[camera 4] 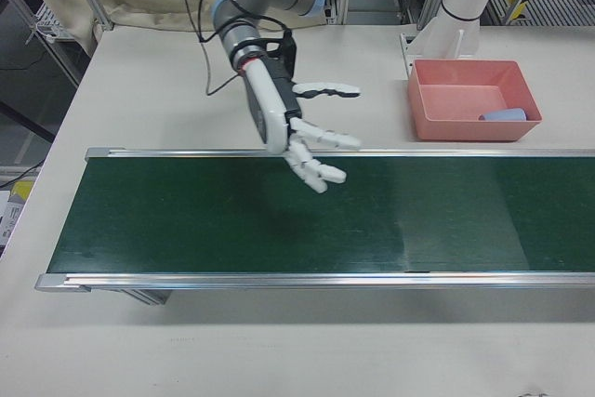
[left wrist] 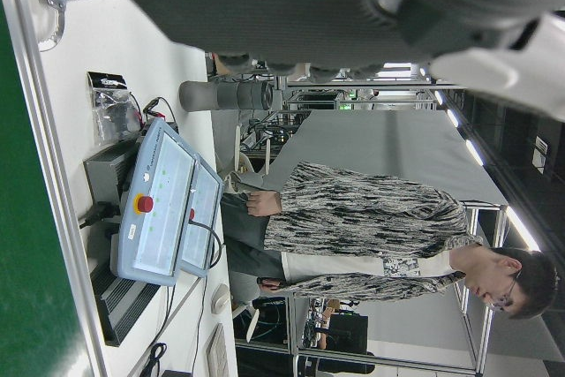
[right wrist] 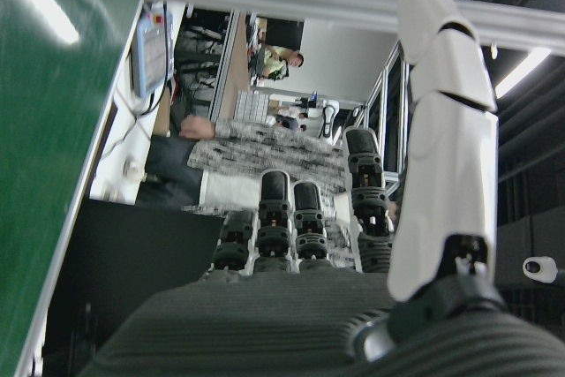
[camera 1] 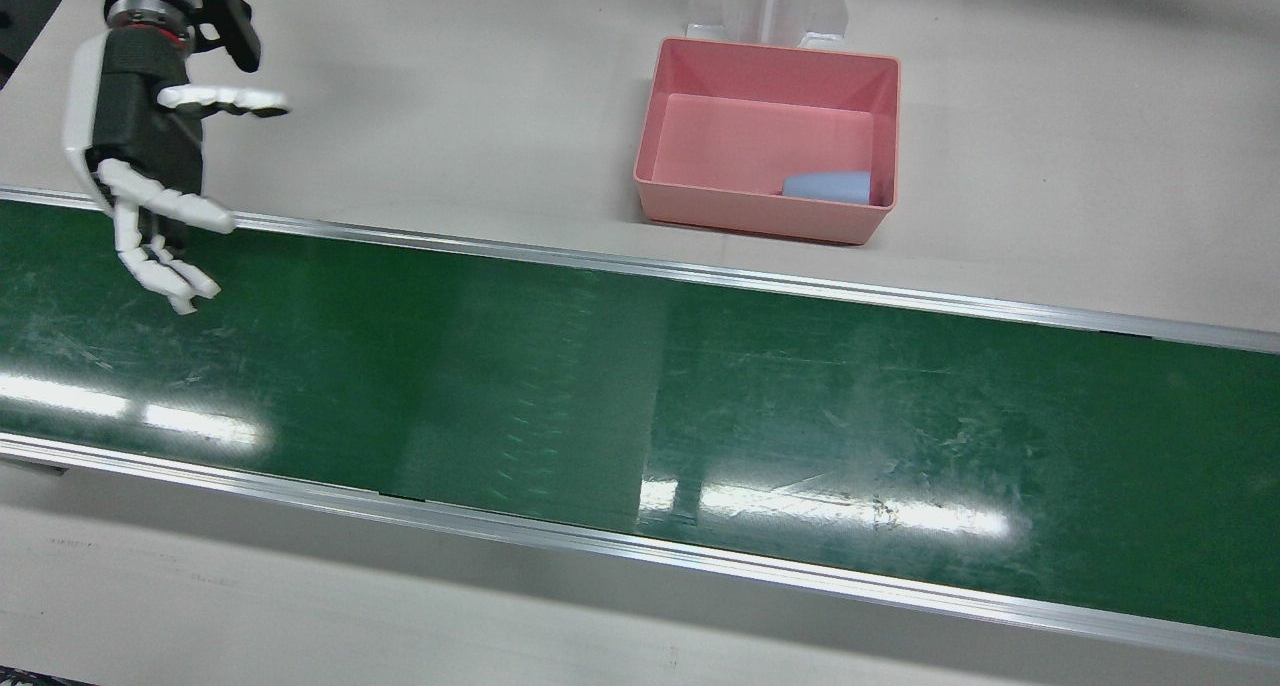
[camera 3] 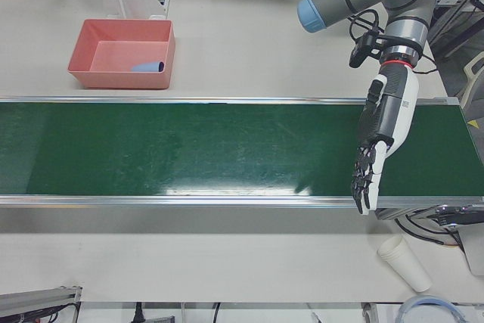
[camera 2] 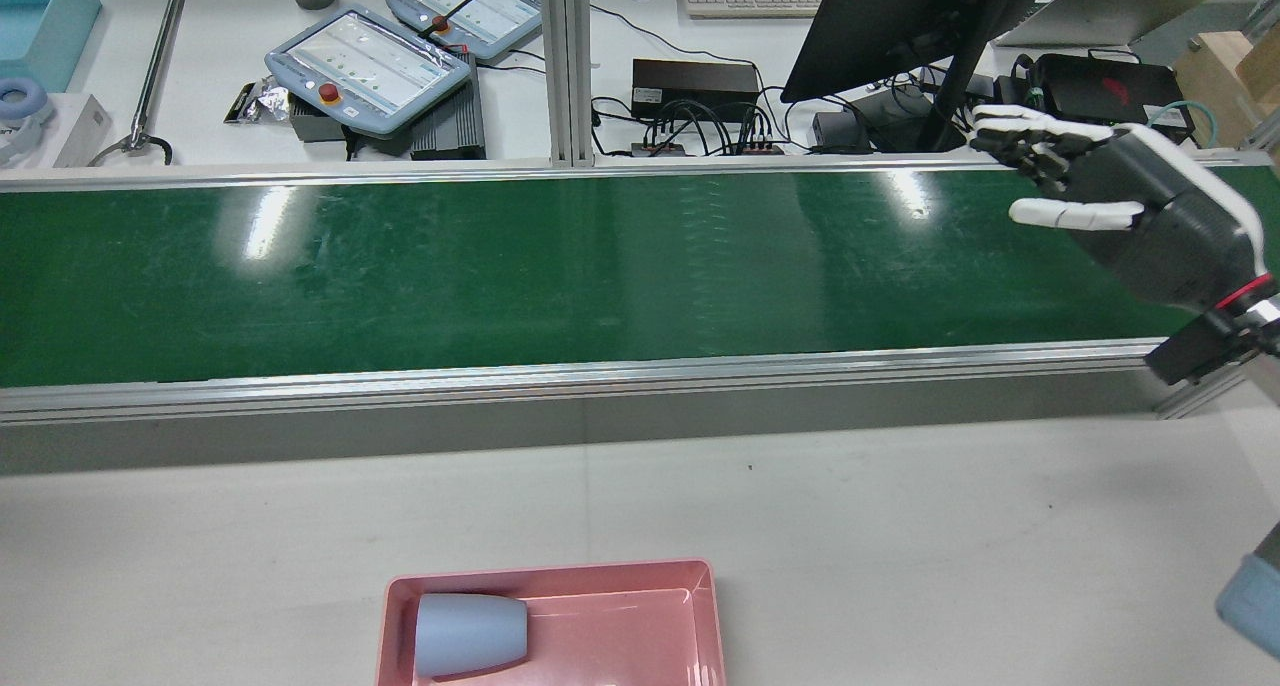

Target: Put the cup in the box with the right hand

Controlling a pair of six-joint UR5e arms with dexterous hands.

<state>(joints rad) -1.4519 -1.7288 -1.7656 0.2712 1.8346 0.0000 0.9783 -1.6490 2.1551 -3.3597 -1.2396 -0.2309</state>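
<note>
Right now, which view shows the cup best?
The rear view: the cup is closest there, lying on its side in the pink box. The front view and both front side views show it smaller, against a box wall. The hand views miss it.

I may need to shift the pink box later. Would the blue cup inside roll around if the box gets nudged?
Probably. The cup lies on its side in the box, so it could roll, likely curving since it tapers. The box walls should contain it.
</note>
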